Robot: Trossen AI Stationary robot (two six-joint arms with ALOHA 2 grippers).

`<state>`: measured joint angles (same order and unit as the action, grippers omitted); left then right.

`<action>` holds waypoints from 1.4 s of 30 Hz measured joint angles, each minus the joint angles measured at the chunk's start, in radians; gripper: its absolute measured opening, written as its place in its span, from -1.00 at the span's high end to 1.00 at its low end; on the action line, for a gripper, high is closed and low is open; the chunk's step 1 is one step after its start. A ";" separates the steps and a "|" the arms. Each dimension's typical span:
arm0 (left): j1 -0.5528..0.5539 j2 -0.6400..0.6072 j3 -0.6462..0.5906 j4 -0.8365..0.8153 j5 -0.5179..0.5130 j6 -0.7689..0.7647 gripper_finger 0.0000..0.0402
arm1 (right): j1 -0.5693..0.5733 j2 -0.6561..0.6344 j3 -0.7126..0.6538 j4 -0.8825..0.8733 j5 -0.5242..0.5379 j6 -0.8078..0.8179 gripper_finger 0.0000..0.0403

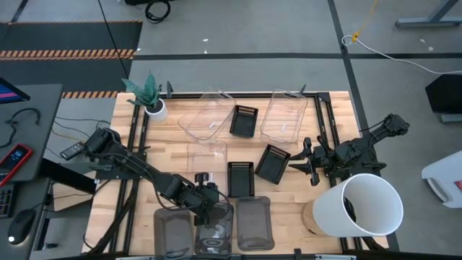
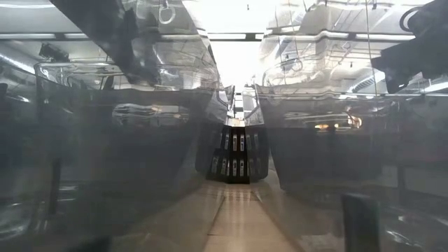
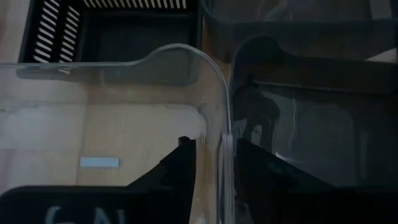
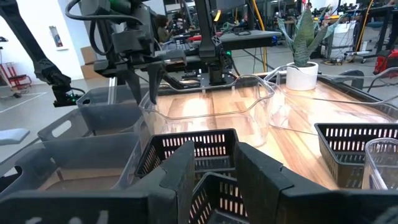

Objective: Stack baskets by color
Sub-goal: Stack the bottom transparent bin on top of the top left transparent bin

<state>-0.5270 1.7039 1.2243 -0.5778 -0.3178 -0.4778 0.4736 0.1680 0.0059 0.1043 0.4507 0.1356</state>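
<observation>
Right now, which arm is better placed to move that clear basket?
Left. The left gripper already straddles the clear basket's wall, while the right gripper waits by a black basket.

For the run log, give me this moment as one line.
left gripper: part open, astride clear basket wall | right gripper: open, idle above black basket

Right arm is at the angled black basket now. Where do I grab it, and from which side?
On the angled black basket, pinch the end wall nearest the right gripper, from above, one finger inside, one outside. Its top is open and its thin slotted walls stand upright, so a rim pinch probably suits. The left gripper straddles the wall of a clear basket.
</observation>
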 joint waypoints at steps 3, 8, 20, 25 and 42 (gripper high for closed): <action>0.005 0.004 -0.001 0.000 -0.003 0.000 0.41 | 0.000 0.000 0.000 0.000 0.000 0.000 0.41; 0.015 0.030 -0.003 0.001 -0.004 0.000 0.42 | 0.000 0.000 0.000 0.000 0.000 0.000 0.41; 0.027 0.032 -0.005 0.038 -0.034 -0.009 0.42 | 0.000 0.002 0.000 0.025 0.000 0.000 0.41; 0.030 0.042 -0.004 0.035 -0.062 -0.009 0.42 | 0.000 0.002 0.000 0.030 0.000 0.000 0.41; 0.049 0.110 -0.005 0.037 0.012 -0.009 0.43 | 0.000 0.002 0.000 0.038 0.000 0.000 0.41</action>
<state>-0.4782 1.8137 1.2194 -0.5404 -0.3057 -0.4866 0.4738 0.1699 0.0061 0.1419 0.4507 0.1356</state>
